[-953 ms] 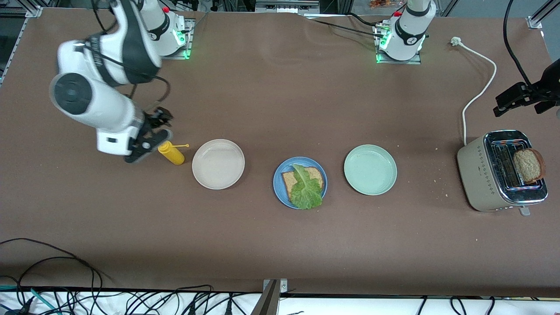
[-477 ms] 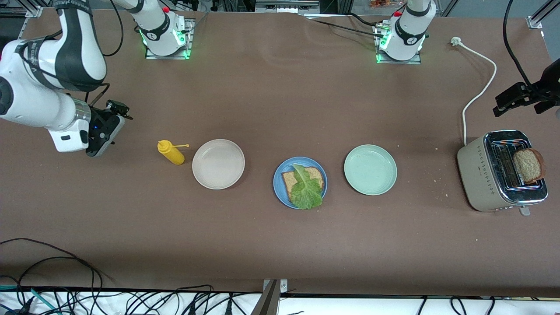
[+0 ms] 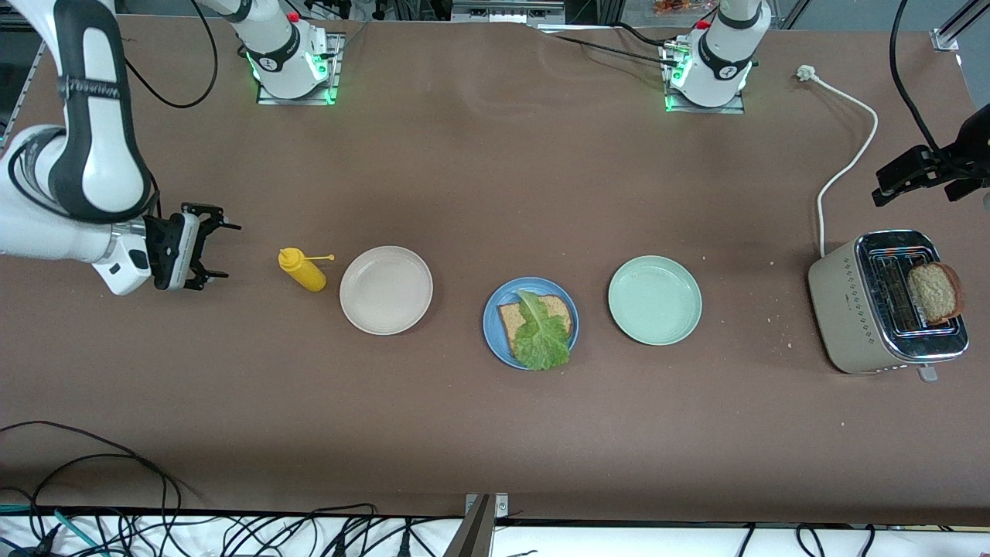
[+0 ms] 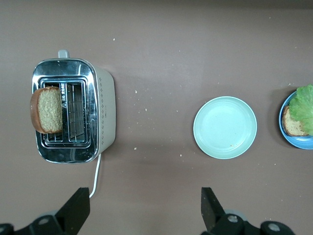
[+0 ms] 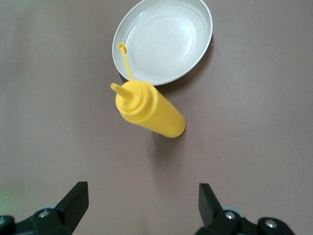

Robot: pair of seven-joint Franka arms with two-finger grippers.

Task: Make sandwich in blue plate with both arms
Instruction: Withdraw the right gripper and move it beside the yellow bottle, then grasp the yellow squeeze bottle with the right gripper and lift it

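Note:
The blue plate (image 3: 491, 325) sits mid-table with one brown bread slice (image 3: 555, 308) on it and a green lettuce leaf (image 3: 541, 337) on top. A second bread slice (image 3: 934, 292) stands in the toaster (image 3: 866, 309). My left gripper (image 3: 897, 179) is open and empty over the table by the toaster's cord. Its wrist view (image 4: 145, 210) shows the toaster (image 4: 100, 117), that slice (image 4: 47, 110) and the blue plate's edge (image 4: 298, 142). My right gripper (image 3: 224, 250) is open and empty beside the yellow bottle (image 3: 303, 271), toward the right arm's end; its wrist view (image 5: 142, 208) shows the bottle (image 5: 151, 111).
A beige plate (image 3: 386, 290) lies between the bottle and the blue plate. A pale green plate (image 3: 654, 300) lies between the blue plate and the toaster. A white cord (image 3: 847, 162) runs from the toaster toward the bases. Cables hang along the near table edge.
The right arm swung off the yellow bottle toward its own end of the table, and its open gripper now faces the bottle. The left arm has not moved.

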